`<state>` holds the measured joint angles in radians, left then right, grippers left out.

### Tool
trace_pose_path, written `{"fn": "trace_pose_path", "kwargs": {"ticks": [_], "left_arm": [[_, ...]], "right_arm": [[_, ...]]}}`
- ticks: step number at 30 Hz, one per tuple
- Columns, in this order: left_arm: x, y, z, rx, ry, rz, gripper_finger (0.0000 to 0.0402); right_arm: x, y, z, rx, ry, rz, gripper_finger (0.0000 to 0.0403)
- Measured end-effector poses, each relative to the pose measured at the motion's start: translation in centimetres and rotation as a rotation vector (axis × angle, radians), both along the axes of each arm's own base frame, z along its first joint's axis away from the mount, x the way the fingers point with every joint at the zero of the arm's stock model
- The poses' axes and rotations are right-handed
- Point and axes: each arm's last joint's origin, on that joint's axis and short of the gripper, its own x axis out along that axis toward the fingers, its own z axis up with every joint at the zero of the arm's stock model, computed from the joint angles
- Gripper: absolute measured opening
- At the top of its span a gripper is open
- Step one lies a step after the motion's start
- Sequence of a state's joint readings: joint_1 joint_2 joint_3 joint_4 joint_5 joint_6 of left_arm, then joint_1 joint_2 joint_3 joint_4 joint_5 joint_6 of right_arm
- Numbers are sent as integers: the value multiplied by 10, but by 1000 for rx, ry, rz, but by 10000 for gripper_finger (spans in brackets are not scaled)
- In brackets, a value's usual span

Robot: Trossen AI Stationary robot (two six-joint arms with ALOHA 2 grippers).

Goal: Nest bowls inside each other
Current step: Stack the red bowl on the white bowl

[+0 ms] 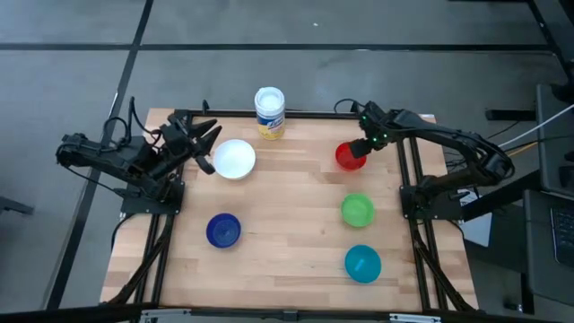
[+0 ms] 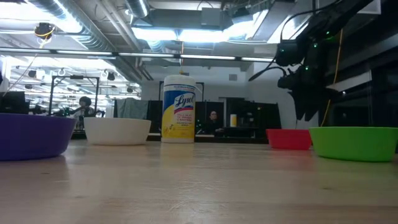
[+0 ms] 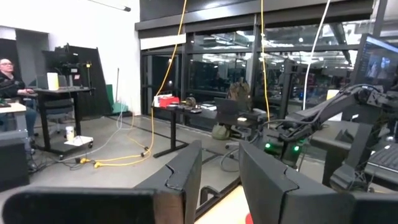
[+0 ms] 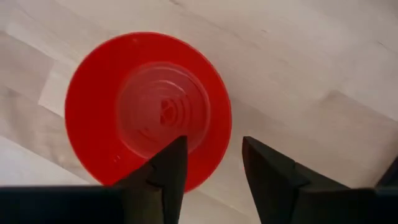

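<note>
Five bowls sit upright on the wooden table: white (image 1: 234, 159) at far left, red (image 1: 348, 157) at far right, dark blue (image 1: 223, 230), green (image 1: 358, 210) and teal (image 1: 362, 263) nearer. My right gripper (image 4: 214, 146) is open and points down above the red bowl (image 4: 146, 109). One finger is over the inside of the bowl's rim and the other outside it. In the low view its fingertips (image 2: 306, 115) hang clear above the red bowl (image 2: 289, 138). My left gripper (image 3: 221, 149) is open and raised beside the white bowl's left rim, with nothing between its fingers.
A tall white wipes container (image 1: 269, 112) with a blue and yellow label stands at the table's far edge between the white and red bowls. Bare wood (image 1: 287, 188) lies in the middle of the table. People sit at desks in the room beyond.
</note>
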<state>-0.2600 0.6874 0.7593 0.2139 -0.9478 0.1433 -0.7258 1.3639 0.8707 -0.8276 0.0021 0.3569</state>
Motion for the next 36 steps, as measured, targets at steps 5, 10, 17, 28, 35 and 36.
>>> {"fn": "trace_pose_path", "kwargs": {"ticks": [5, 10, 17, 28, 35, 36], "left_arm": [[1, 0, 0, -1, 1, -1, 102], [1, 0, 0, 0, 1, -6, 102], [1, 0, 0, 1, 0, -7, 102], [0, 1, -1, -36, -17, 26, 102], [-3, 0, -4, -43, 92, 144, 101], [-2, -1, -4, -37, 133, 149, 100]], "right_arm": [[4, -4, -11, 29, 33, 11, 165], [11, -9, -25, 45, 56, 29, 155], [16, -17, -35, -3, 92, 12, 136], [28, -24, -60, 37, 89, 55, 19], [53, -21, -20, -114, -82, 108, 5], [58, -20, -5, -150, -122, 122, 5]]}}
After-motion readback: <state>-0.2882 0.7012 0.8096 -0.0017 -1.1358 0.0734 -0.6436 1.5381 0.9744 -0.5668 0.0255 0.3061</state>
